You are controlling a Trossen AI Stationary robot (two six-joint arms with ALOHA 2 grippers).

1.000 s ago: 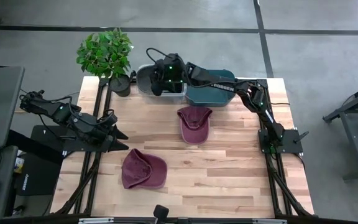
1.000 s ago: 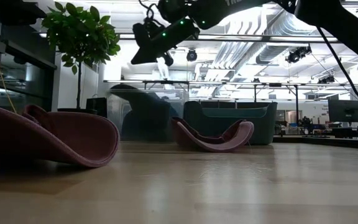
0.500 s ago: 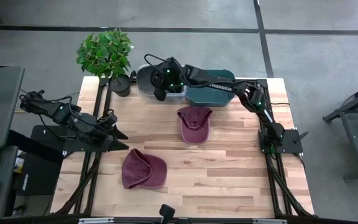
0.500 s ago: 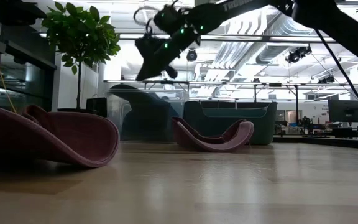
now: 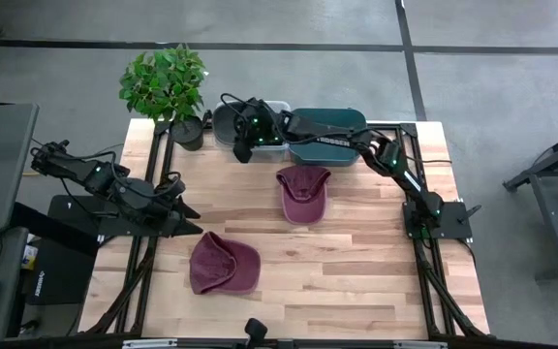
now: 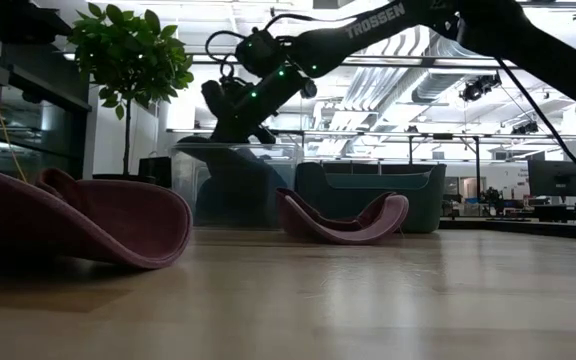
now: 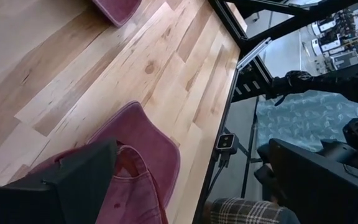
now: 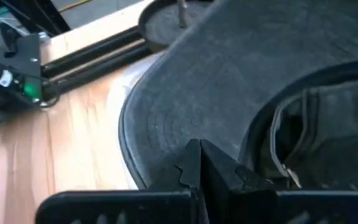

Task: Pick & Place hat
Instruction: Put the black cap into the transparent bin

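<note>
Two end effectors: the right end effector is at work in the upper middle of the high view; the left end effector waits at the left of the frame.
Right end effector state: its two dark fingers are pressed together with nothing between them, tips down over a dark grey cloth hat.
Where it hangs: over the clear plastic bin at the far edge of the light wooden desk, just right of the potted green plant.
Grey hat: lies inside the clear bin, brim curving toward the desk in the right wrist view, crown and seams beside the fingertips.
Neighbouring bin: a dark teal plastic bin stands just beside the clear one, under the right arm.
Maroon hat, middle: a maroon cloth cap lies upside down on the desk, near the bins and below them in the high view.
Maroon hat, lower left: a second maroon cloth cap lies lower left of centre, close to the left end effector, whose fingers look parted in the left wrist view with a cap beyond them.
Step in hand, judged: pressing the grey hat down into the clear bin with shut fingers.
How to do it well: keep the fingers shut, lower onto the cloth, press it down gently, and lift straight up to clear the bin wall.
Risk: thin fabric could slip out, or the bin could drag along.
</note>
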